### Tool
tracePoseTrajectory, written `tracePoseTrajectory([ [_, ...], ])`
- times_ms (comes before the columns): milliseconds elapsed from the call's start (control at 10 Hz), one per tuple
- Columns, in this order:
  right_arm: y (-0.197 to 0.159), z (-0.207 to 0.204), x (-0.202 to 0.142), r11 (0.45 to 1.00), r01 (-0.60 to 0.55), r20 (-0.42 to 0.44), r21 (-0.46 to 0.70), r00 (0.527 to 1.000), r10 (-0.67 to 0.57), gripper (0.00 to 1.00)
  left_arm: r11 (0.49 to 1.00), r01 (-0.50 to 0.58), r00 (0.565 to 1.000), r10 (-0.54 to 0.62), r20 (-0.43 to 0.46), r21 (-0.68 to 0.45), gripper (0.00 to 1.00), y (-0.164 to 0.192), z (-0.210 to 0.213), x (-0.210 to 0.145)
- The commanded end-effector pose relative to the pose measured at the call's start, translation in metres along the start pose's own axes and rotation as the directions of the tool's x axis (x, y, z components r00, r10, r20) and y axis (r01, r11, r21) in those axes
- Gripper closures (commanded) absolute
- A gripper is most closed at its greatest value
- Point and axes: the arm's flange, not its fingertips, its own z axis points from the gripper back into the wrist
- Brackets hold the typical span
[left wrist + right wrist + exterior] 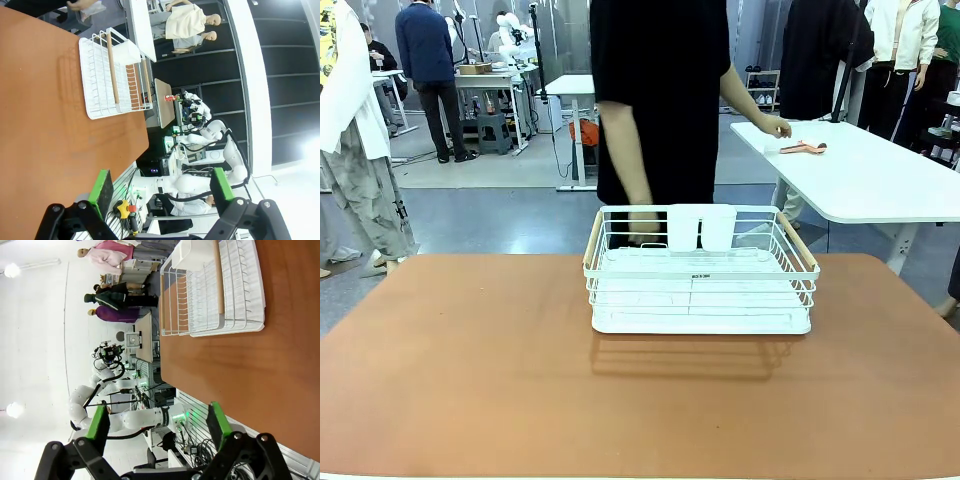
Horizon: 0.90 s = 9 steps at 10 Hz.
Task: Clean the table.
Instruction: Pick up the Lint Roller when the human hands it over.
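Bottom of the left wrist view: the left end effector (162,189) hangs with its green pads wide apart, nothing between them. Same story in the right wrist view, where the right end effector (157,422) is spread and empty.

Ahead of both lies the reddish-brown surface (470,380), filling the lower half of the front view and bare across its near stretch. Just past centre sits the white wire dish rack (700,300), a wooden handle at each end. Its tray looks empty apart from a white cutlery holder (700,228) on the back wall.

Behind it stands a person in black (660,90), one hand (642,228) down by the rack's far rim. The other hand (775,127) is out on the white table (880,180) at upper right, beside a pinkish object (808,148).

My read: clearing hasn't begun, and the rack is the one thing to shift. The next move calls for a reach to a handle, perhaps one arm per end, minding that hand.
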Motion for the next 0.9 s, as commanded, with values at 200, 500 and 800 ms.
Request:
tracePoseTrajectory([
  [200,0.0021,0.001,-0.0005,1.0,-0.003,0.002,0.0,1.0,0.003,0.0,1.0,0.001,1.0,-0.001,0.003,0.002,0.0,-0.0005,0.0027,-0.001],
  [500,0.0021,0.001,-0.0005,1.0,-0.003,0.002,0.0,1.0,0.003,0.0,1.0,0.001,1.0,-0.001,0.003,0.002,0.0,-0.0005,0.0027,-0.001],
  [800,0.0021,0.001,-0.0005,1.0,-0.003,0.002,0.0,1.0,0.003,0.0,1.0,0.001,1.0,-0.001,0.003,0.002,0.0,-0.0005,0.0027,-0.001],
])
